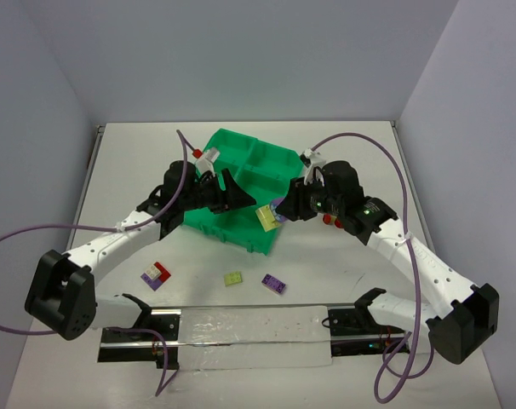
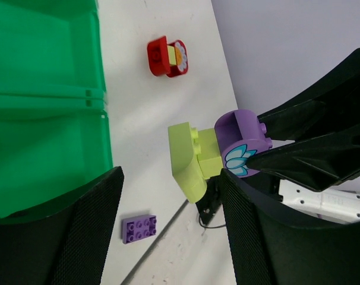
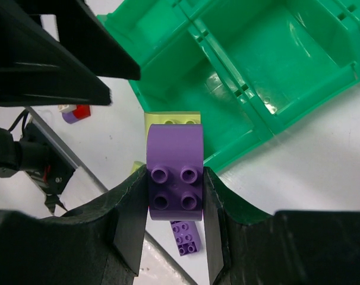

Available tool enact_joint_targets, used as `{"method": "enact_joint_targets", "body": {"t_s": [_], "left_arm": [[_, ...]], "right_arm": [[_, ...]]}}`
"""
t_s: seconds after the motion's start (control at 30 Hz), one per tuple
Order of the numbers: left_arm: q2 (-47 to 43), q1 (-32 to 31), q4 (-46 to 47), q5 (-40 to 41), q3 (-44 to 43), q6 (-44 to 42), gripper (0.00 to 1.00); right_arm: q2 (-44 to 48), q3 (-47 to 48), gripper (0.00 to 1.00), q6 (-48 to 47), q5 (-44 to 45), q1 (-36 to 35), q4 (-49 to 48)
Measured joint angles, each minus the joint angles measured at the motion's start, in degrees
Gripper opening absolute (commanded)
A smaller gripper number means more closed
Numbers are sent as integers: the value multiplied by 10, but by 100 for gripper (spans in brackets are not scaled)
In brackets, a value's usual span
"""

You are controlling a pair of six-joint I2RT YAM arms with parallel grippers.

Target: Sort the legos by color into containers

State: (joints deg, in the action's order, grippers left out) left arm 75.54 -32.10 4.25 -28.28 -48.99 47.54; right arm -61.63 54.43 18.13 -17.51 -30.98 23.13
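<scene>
The right jaws pinch a purple brick [image 3: 174, 154] with a yellow-green brick [image 3: 172, 117] stuck to it, just outside the green tray's [image 3: 275, 71] near corner. The left jaws gape wide, empty, close by. Dropped as one, two colours would likely share a compartment. A loose yellow brick [image 1: 233, 279] lies on the desk [image 1: 335, 260].

The left arm [image 1: 122, 239] and right arm [image 1: 411, 251] stretch forward and angle inward, wrists facing each other. The left gripper [image 1: 237, 194] has its fingers spread wide, empty; the right gripper [image 3: 175, 196] pinches a purple brick [image 3: 174, 148] between its fingers
</scene>
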Motion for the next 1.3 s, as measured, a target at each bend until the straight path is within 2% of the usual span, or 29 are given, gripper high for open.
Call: {"method": "enact_joint_targets", "body": {"t_s": [0.43, 0.67, 1.07, 1.3], "left_arm": [[42, -8, 98, -67, 38, 70, 63], [43, -9, 152, -72, 67, 106, 55], [43, -9, 236, -60, 97, 174, 54], [59, -14, 264, -60, 97, 197, 47]], "right_arm": [[4, -1, 0, 0, -4, 0, -6], [4, -1, 0, 0, -9, 0, -9], [4, -1, 0, 0, -15, 0, -10], [2, -1, 0, -6, -22, 0, -9]]}}
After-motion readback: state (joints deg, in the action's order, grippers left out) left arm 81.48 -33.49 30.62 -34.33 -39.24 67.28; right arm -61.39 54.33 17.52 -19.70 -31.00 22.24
